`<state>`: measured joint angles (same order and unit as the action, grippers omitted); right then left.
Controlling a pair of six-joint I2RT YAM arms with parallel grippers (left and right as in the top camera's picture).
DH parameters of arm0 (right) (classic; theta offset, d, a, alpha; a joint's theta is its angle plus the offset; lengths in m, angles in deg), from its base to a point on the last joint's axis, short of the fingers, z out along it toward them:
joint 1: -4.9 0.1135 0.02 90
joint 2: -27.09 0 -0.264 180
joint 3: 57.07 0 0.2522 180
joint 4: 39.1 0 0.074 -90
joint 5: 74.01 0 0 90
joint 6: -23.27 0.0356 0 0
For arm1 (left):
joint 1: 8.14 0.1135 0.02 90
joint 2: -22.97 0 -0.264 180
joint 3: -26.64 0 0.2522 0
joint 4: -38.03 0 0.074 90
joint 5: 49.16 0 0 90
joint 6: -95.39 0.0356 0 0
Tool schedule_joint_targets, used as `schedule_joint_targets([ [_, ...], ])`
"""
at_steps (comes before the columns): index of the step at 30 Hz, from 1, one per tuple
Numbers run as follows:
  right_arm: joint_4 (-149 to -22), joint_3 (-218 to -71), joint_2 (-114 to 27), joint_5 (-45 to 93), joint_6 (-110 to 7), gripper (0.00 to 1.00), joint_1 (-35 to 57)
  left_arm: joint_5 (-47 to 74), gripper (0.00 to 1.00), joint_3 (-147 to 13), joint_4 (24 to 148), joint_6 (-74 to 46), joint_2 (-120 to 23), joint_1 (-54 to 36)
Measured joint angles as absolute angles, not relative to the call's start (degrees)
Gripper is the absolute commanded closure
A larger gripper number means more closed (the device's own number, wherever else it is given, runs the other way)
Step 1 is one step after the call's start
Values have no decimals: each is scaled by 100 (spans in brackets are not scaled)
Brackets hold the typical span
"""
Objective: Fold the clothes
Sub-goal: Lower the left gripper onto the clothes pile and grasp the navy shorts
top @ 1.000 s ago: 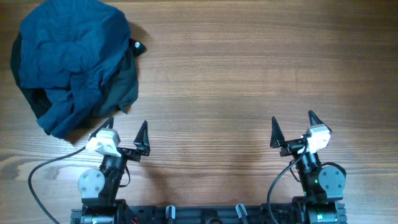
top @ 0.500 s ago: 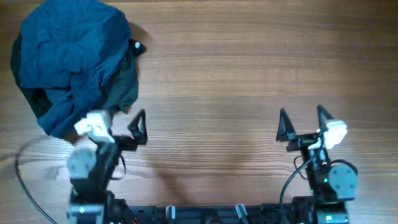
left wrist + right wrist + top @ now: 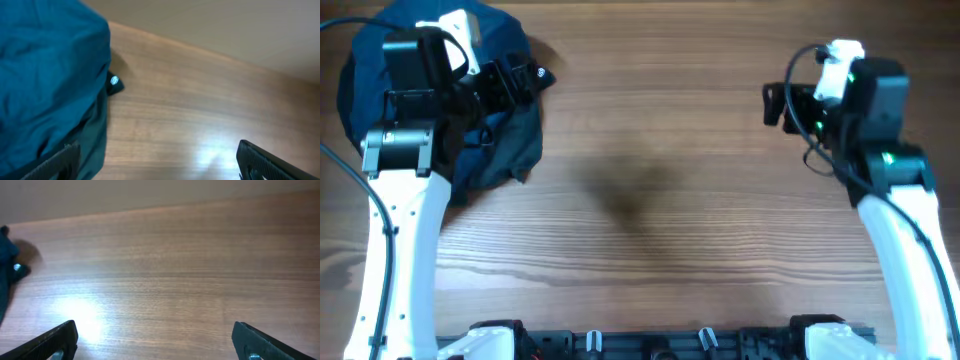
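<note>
Overhead view of a brown wood-grain tabletop with both of my arms stretched out from the 6 o'clock edge.

The only clothing is a crumpled pile of dark blue fabric. It sits at about 10 o'clock, near the far left corner and nowhere near flat. A darker layer shows along its 4 o'clock side, so I judge there may be more than one garment, but I cannot tell. A small black tab with a pale round stud pokes out of the pile at its 2 o'clock edge and lies on the bare wood.

My left hand hangs over the pile's right-hand edge, close to that tab. Its wrist camera shows the two fingertips at the bottom corners of the view, wide apart and gripping nothing, with blue cloth filling the 9 o'clock side. I read this as lining up on an edge of the fabric to pull it out.

My right hand is at about 2 o'clock, well apart from the pile, pointing towards 12 o'clock across bare wood. Its fingertips are also spread wide and empty. It seems placed to meet the cloth once it is drawn to the middle.

No fold has been made yet.
</note>
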<state>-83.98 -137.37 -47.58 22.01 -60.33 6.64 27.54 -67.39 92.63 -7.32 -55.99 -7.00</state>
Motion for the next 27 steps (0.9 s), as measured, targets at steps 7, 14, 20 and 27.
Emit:
schedule_joint_targets([
  [7, -8505, -13752, -5748, 2372, -6033, 0, 664, 3793, 2, -6739, 8944, -289, -5962, -538],
  [14, -8533, -13752, -5783, 2885, -6033, 0, 664, 4492, 15, -6783, 8258, -173, -7168, 509],
  [20, -8688, -13752, -5783, 3233, -6031, 0, 664, 4549, 21, -6783, 7884, -109, -8233, 647],
  [27, -8889, -13752, -5783, 3277, -6031, 0, 664, 4549, 72, -6783, 7574, -77, -8716, 649],
])
